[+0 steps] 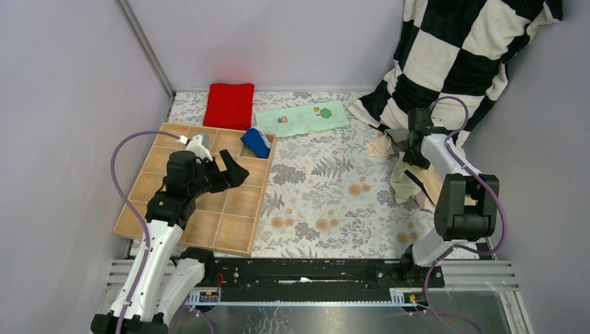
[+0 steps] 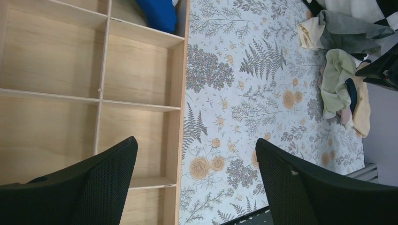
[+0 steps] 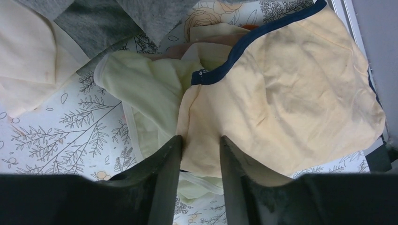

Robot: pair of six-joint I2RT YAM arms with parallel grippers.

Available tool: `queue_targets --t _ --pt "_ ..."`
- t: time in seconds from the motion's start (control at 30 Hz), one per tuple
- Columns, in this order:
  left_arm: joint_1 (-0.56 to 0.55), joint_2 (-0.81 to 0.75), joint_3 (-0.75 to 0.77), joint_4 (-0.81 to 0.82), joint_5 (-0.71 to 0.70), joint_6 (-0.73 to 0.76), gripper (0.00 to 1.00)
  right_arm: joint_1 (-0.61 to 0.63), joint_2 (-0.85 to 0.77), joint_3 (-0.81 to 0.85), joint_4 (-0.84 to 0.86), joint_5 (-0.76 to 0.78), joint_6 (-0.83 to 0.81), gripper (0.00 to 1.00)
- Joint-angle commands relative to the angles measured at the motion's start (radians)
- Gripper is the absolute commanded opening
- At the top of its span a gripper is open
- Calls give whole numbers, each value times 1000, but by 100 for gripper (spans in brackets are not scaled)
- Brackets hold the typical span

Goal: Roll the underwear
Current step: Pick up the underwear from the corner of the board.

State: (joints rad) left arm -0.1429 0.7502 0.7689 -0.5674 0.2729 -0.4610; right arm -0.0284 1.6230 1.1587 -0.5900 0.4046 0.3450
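Top edge of left wrist view cuts off blue underwear; unclear whether right gripper grips tan underwear.

No legible text, labels or numbers

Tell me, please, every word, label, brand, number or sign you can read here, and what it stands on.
None: no text can be read in any view.
The mint cloth bears only cartoon pictures.
The tan underwear shows no tag or print.
The wooden tray is unmarked.
Any marks on the base rail are too small to read.
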Motion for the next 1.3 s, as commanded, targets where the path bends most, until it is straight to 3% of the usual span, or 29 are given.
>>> queue_targets --t 0.0,0.13,0.33,0.47,0.73,0.87,0.97,1.13,1.27 --pt "8 -12 -11 48 13 12 99 -5 -8 37 7 44 0 37" --pt "8 -12 -11 48 11 11 99 -5 -59 54 -4 67 -3 14" --pt "8 -13 -11 46 9 10 99 -5 -175 127 -77 117 -6 0" --pt "8 -14 -9 46 5 10 99 -5 -288 212 -131 50 -18 0" --pt "8 -18 -10 45 1 10 99 24 -363 648 -359 -145 17 0" --pt "8 -20 -7 40 -17 6 99 169 -337 821 -409 -310 55 0" --pt "9 -9 6 23 -33 1 99 288 -322 826 -376 -465 108 0" --pt "9 -7 52 -19 -103 -20 99 546 -318 744 -243 -570 193 0" --pt "10 -76 47 -10 -160 -50 99 627 -361 642 -135 -638 257 0"
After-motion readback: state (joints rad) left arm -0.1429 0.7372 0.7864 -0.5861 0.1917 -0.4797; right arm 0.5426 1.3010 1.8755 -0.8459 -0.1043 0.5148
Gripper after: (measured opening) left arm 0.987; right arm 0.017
